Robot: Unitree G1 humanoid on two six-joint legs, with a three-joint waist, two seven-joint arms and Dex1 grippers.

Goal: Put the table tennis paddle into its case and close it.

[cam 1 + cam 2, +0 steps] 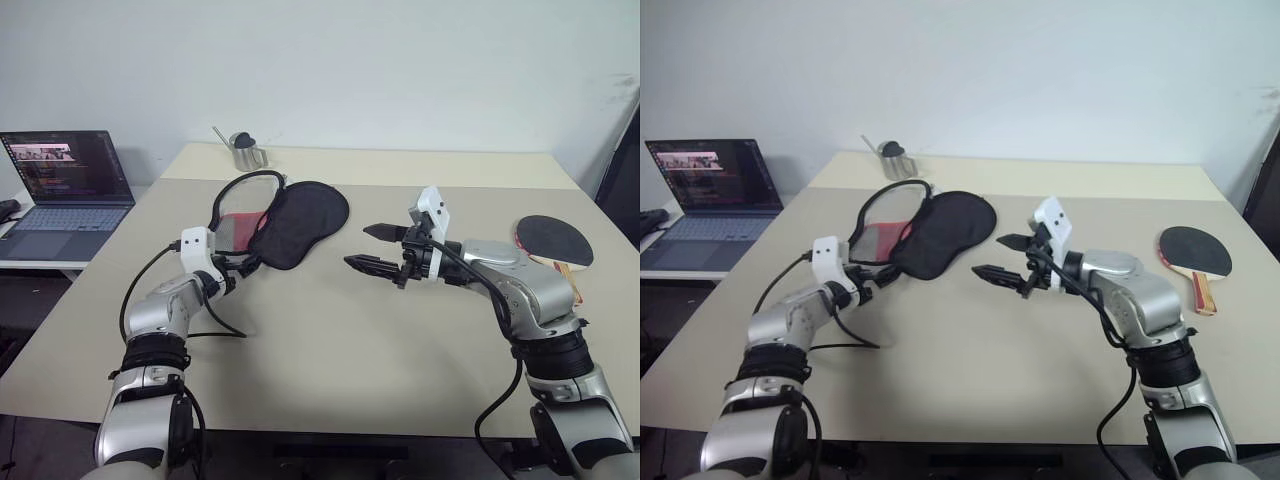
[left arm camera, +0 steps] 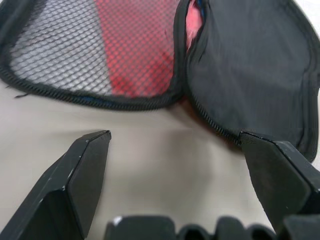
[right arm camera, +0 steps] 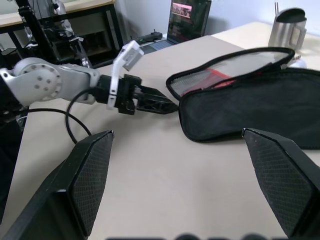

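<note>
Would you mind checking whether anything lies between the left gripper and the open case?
Nothing visible does. The left gripper is open, with bare table between its fingertips and the case, which lies unzipped just ahead. The table tennis paddle lies apart, on the table's right side beyond the right gripper.

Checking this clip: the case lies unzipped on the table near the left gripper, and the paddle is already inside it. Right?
Not quite. The case does lie unzipped near the left gripper, but the paddle is not inside: the left eye view shows it on the table, beyond the right arm.
</note>
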